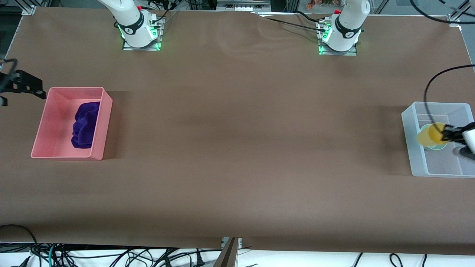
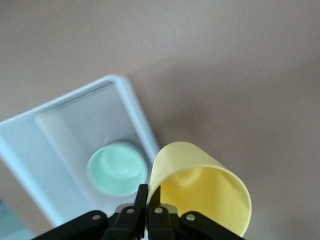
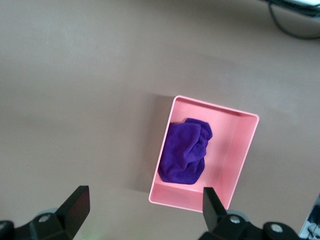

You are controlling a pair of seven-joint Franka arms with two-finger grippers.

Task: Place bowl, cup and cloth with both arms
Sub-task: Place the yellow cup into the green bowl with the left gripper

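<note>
The cup (image 1: 430,135) — smooth bright yellow plastic, round rim — is held tipped on its side over the translucent bin (image 1: 412,148) by the left gripper (image 2: 147,200), fingers clamped on its rim. The pale green bowl (image 2: 118,168) sits upright in that bin under the cup. The plush purple cloth (image 1: 85,125) lies bunched in the pink bin (image 1: 55,155), long axis along the bin. The right gripper (image 3: 142,207) is spread apart, above the table beside the pink bin.
</note>
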